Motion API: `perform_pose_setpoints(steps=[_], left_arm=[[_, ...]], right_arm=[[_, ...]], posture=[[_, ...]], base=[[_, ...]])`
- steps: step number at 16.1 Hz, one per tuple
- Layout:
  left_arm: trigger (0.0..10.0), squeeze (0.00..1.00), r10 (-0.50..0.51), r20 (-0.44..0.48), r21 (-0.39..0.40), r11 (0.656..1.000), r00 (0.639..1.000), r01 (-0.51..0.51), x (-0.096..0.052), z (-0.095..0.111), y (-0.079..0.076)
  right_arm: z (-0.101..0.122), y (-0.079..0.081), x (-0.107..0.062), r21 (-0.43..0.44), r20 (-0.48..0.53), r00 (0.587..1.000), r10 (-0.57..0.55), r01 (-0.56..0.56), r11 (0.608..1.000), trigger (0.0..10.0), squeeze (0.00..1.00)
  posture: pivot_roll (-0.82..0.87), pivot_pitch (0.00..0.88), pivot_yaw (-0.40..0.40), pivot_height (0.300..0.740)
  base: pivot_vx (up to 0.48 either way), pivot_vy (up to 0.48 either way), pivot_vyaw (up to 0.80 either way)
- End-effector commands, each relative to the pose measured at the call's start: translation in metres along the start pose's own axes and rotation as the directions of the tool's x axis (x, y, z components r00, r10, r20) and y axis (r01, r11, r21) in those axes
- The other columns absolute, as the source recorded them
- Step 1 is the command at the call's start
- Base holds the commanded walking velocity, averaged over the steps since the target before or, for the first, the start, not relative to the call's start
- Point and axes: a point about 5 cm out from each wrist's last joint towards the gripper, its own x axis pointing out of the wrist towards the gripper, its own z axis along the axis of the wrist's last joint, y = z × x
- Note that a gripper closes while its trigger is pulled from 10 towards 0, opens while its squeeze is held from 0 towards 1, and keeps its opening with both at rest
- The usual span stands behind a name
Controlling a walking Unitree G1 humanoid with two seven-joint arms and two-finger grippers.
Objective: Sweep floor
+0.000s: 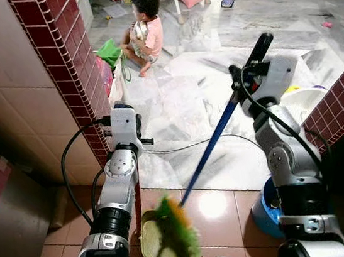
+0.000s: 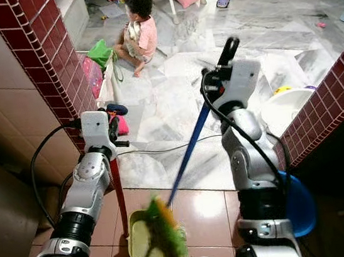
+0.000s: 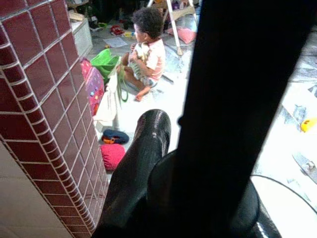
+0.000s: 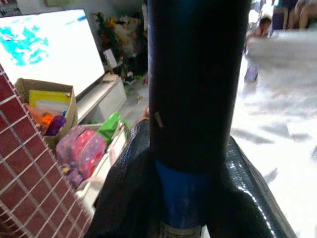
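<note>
Your right gripper [image 2: 228,50] fingers are clamping one blue-handled broom [image 2: 188,155], green bristles resting in one near plastic dustpan [image 2: 136,241]; left gripper [image 2: 115,120] fingers are gripping its red upright handle [image 2: 118,192].

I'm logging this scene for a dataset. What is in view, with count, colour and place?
Broom: one, blue handle, green and yellow bristles, slanting down to the dustpan.
Dustpan: one, pale green, on the brown tiles by the robot's feet, red upright handle.
Basin: one, blue, on the floor at the robot's right.
Cable: one, black, lying across the marble floor.
Bag: one, green, beside the child.
Child: one, pink shirt, sitting on the marble floor ahead.
Left gripper: one, black, on the red handle.
Right gripper: one, black, closed round the broom handle.
</note>
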Motion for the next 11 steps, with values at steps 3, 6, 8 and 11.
perform_pose_setpoints(steps=[3, 6, 8, 11], left_arm=[[10.0, 0.0, -0.042, -0.139, -0.087, 0.996, 0.989, 0.03, -0.006, -0.026, -0.014], [10.0, 0.0, -0.046, -0.149, -0.077, 0.996, 0.988, 0.034, -0.007, -0.028, -0.015], [10.0, 0.0, -0.046, -0.151, -0.074, 0.997, 0.988, 0.035, -0.007, -0.028, -0.015], [10.0, 0.0, -0.046, -0.153, -0.07, 0.997, 0.987, 0.035, -0.007, -0.028, -0.015]], right_arm=[[0.031, 0.008, 0.005, -0.048, 0.161, 0.984, 0.069, -0.062, 0.997, 10.0, 0.0], [0.034, 0.005, 0.005, -0.073, 0.182, 0.981, 0.069, -0.057, 0.996, 10.0, 0.0], [0.036, 0.002, 0.007, -0.107, 0.197, 0.978, 0.07, -0.05, 0.993, 10.0, 0.0], [0.044, -0.003, 0.011, -0.149, 0.23, 0.971, 0.065, -0.031, 0.988, 10.0, 0.0]], posture=[[-0.11, 0.074, -0.048, 0.74], [-0.11, 0.076, -0.046, 0.74], [-0.11, 0.077, -0.044, 0.74], [-0.11, 0.076, -0.044, 0.74]], base=[[0.0, 0.0, 0.0], [0.0, 0.0, 0.0], [0.0, 0.0, 0.0], [0.0, 0.0, 0.0]])
